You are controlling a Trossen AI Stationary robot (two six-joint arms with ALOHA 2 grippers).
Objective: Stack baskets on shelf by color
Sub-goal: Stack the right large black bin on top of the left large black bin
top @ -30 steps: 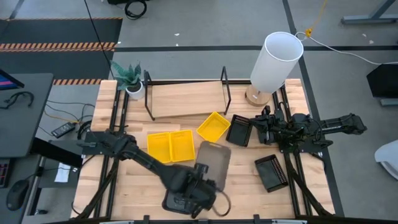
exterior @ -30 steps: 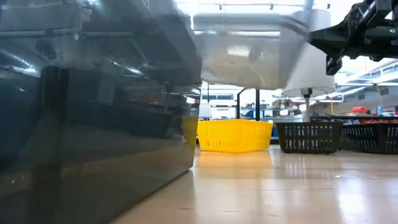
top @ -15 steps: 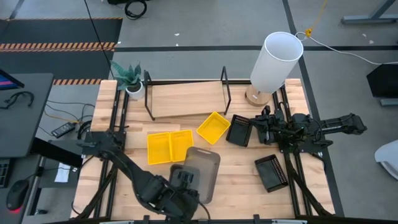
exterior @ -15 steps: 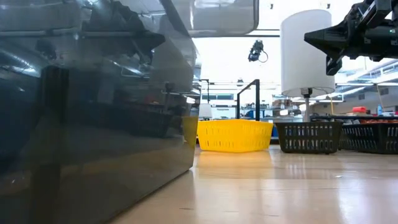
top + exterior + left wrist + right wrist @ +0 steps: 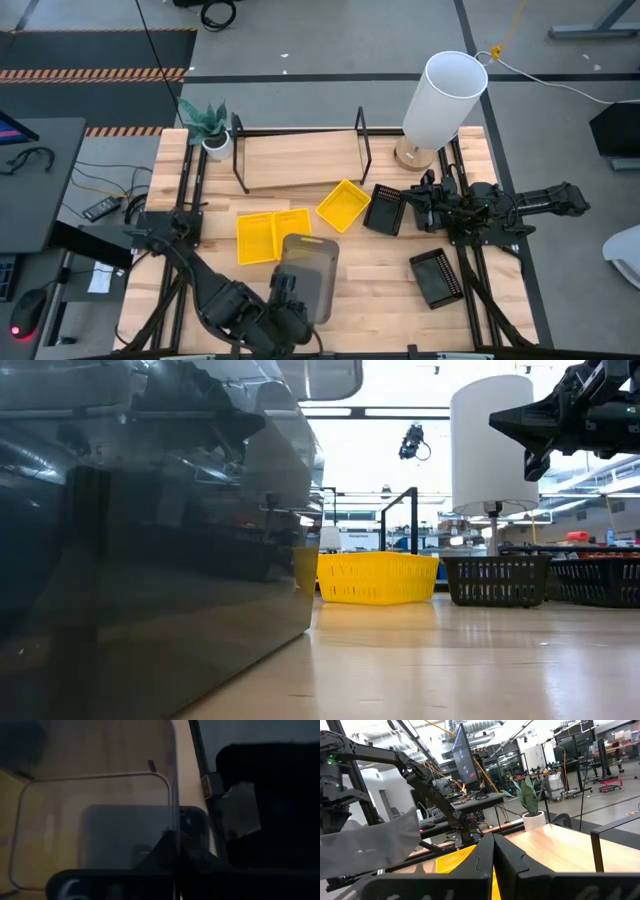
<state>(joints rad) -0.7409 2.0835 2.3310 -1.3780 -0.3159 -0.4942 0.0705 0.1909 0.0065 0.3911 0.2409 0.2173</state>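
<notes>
My left gripper (image 5: 290, 292) is shut on a translucent dark grey basket (image 5: 310, 262), which hangs in the air over the table's near middle; only its underside (image 5: 322, 374) shows at the top of the low view. Another grey basket (image 5: 150, 550) stands close to the low camera. Two yellow baskets (image 5: 272, 236) lie side by side, a third (image 5: 343, 203) at an angle beyond them. My right gripper (image 5: 424, 206) hovers shut at the right, beside one black basket (image 5: 385, 208); the other black basket (image 5: 437, 277) lies nearer. The shelf (image 5: 300, 160) stands at the far side. My left gripper (image 5: 176, 842) pinches the grey basket's side wall at its rim (image 5: 174, 822), one finger on each side of the wall; one finger shows through the translucent plastic. The hold is at the basket's near end. The basket is lifted clear of the table, reaching away from the fingers.
A tall white lamp (image 5: 440, 98) stands at the shelf's right end and a small potted plant (image 5: 209, 126) at its left end. Bare tabletop (image 5: 380, 270) lies between the held basket and the nearer black basket.
My left gripper has carried the grey basket upward and toward the table's left and near side; in the low view the basket has risen almost out of the picture. The right arm has kept still.
</notes>
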